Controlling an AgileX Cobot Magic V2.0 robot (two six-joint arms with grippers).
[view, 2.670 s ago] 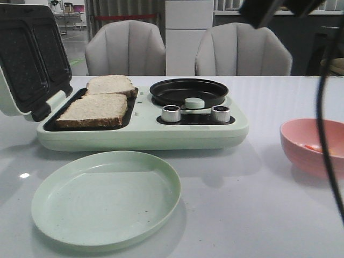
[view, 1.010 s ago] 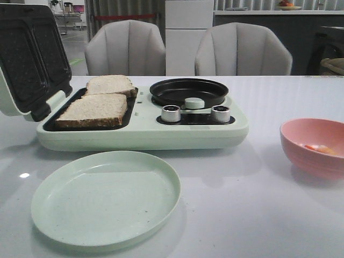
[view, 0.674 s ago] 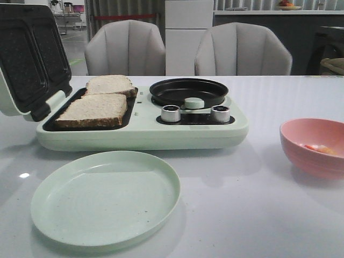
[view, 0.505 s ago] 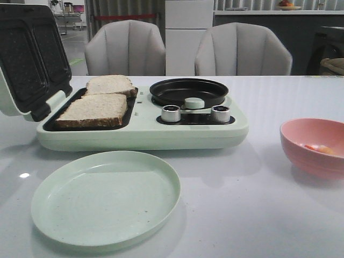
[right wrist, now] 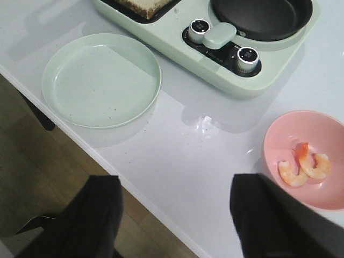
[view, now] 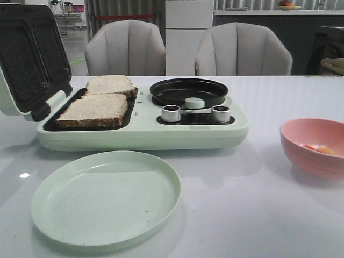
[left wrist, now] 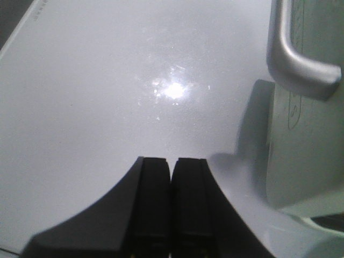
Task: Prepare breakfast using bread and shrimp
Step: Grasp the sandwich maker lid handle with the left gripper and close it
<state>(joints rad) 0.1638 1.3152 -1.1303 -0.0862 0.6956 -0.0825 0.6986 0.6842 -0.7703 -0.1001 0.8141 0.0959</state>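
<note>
Two bread slices, one [view: 92,110] in front of the other [view: 110,85], lie on the open grill tray of the pale-green breakfast maker [view: 145,134]. Two shrimp [right wrist: 303,167] lie in a pink bowl [right wrist: 308,134], also in the front view [view: 314,146]. My right gripper [right wrist: 177,201] is open and empty, high above the table's front edge. My left gripper [left wrist: 172,174] is shut and empty over bare table beside the maker's lid handle [left wrist: 293,54]. Neither gripper shows in the front view.
An empty pale-green plate [view: 105,196] sits in front of the maker. A black round pan [view: 188,91], a pale-green knob [view: 194,102] and two silver dials are on the maker's right half. Its lid [view: 27,59] stands open at the left. Two chairs stand behind the table.
The dark arm and cable that crossed the right side of the front view 2.7 s ago have left that view. Nothing else has moved.
</note>
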